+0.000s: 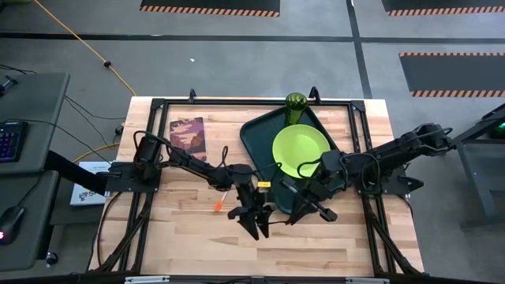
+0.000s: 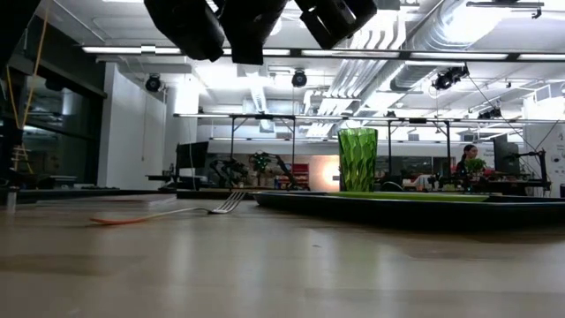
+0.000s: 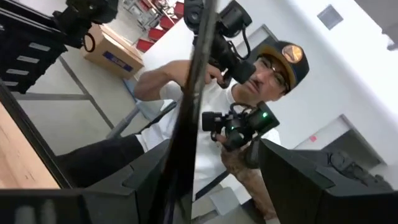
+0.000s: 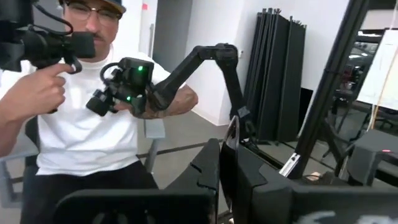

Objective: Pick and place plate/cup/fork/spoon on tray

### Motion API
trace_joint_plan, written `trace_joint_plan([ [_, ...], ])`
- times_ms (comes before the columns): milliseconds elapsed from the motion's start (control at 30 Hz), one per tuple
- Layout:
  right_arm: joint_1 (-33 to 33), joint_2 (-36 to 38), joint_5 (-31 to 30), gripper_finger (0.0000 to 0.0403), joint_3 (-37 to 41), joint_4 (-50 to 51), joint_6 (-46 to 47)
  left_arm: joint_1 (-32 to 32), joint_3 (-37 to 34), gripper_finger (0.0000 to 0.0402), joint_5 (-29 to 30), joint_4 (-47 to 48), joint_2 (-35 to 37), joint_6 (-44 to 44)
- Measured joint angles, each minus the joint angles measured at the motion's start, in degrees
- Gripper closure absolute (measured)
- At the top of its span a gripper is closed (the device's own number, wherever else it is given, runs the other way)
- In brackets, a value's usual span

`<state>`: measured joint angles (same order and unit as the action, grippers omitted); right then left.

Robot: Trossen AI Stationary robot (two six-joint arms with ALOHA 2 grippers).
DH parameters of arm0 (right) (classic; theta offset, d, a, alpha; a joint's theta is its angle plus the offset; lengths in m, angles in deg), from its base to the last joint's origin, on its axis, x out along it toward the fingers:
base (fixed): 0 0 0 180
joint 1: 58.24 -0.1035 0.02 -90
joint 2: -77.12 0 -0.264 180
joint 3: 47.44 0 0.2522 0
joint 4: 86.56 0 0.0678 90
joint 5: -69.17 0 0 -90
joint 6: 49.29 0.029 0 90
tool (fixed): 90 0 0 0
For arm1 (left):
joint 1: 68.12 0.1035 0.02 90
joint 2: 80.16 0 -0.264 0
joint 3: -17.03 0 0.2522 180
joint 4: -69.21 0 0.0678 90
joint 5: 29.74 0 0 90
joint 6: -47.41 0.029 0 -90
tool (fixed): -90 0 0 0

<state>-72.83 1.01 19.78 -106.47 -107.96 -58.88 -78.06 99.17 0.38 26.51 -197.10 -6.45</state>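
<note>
The small blackish spoon (image 4: 231, 142) is what I look at first. In the right wrist view it stands edge-on as a thin dark blade between the right gripper (image 4: 227, 171)'s fingers, which look closed against it from both sides. From above I cannot pick the spoon out clearly from the dark finger parts. That gripper (image 1: 309, 203) hangs off the table over the near corner of the large dark-green rectangular tray (image 1: 256, 142), and its arm reaches in from the right edge with its camera aimed past the near side of the table. The round lime-green plate (image 1: 300, 147) lies flat inside the tray, just beyond the gripper. The translucent dark-green tumbler cup (image 1: 295, 102) stands upright at the tray's far corner. The fork with silver tines and an orange-red handle (image 1: 220, 204) lies on the bare wooden table (image 1: 181, 237), left of the tray and apart from it. In the low view its tines (image 2: 228, 204) point toward the tray's rim (image 2: 397, 208). The left gripper (image 1: 259, 227) is raised just beside the fork, toward the near edge, with its fingers (image 3: 298, 180) partly open and nothing that I can see between them. A small maroon picture book (image 1: 187, 134) lies at the far left of the table. Both wrist cameras show a seated person in a white shirt (image 4: 87, 130) holding control handles.
</note>
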Motion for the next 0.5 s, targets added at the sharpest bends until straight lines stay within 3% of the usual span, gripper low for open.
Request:
trace_joint_plan([
  [200, 0.01, 0.0, -0.01, 0.0402, 0.01, 0.93, -0.97, 0.57, -0.02, 0.0217, -0.06, 0.22, 0.0, 1.46],
  [467, 0.01, 0.0, 0.0, 0.0402, 0.01, 2.0, -1.41, 2.93, -0.02, 0.0377, -0.42, 1.18, 0.0, 6.32],
  [500, 0.01, -0.02, 0.02, 0.0402, 0.01, 1.98, -1.46, 3.0, 0.0, 0.038, -0.74, 1.66, 0.02, 6.73],
])
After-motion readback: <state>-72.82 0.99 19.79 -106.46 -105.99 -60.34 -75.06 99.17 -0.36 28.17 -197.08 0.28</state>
